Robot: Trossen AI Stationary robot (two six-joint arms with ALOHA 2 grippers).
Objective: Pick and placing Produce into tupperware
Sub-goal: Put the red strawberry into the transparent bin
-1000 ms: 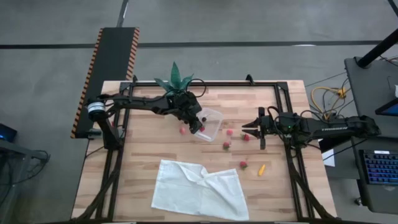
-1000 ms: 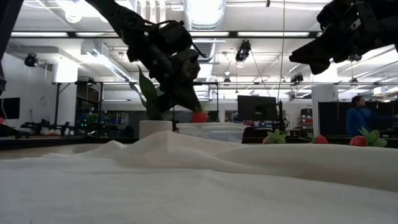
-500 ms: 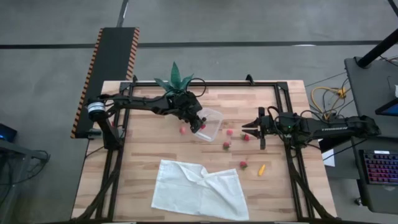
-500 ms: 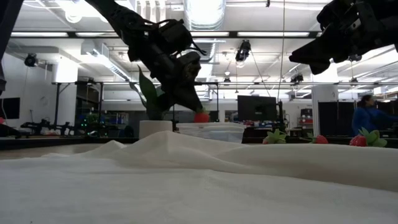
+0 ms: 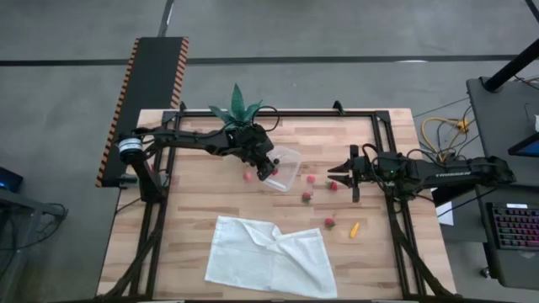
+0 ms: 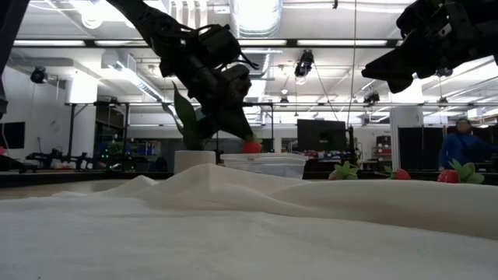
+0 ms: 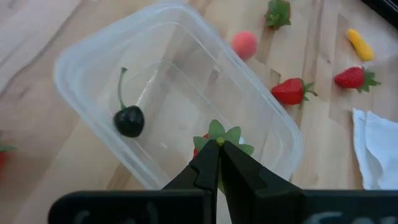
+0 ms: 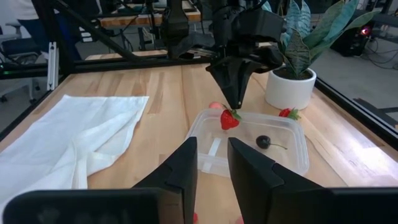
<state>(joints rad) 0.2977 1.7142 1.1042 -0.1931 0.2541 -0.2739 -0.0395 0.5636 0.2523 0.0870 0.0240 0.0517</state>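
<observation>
Since a second ago my left gripper [image 5: 268,170] has stayed still over the tupperware [image 5: 286,168] at centre frame, pinching a strawberry [image 8: 229,118] by its leaves above the cherry [image 7: 129,121]. I'd lower before letting go so it can't bounce out. My right gripper [image 5: 333,172], slightly parted, waits right of centre, empty, above the desk [image 5: 194,202].

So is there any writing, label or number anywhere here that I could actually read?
None can be read.
The tupperware, the strawberries and the white cloth carry no print.
The keyboard at the table's side has keys too small to read.
</observation>
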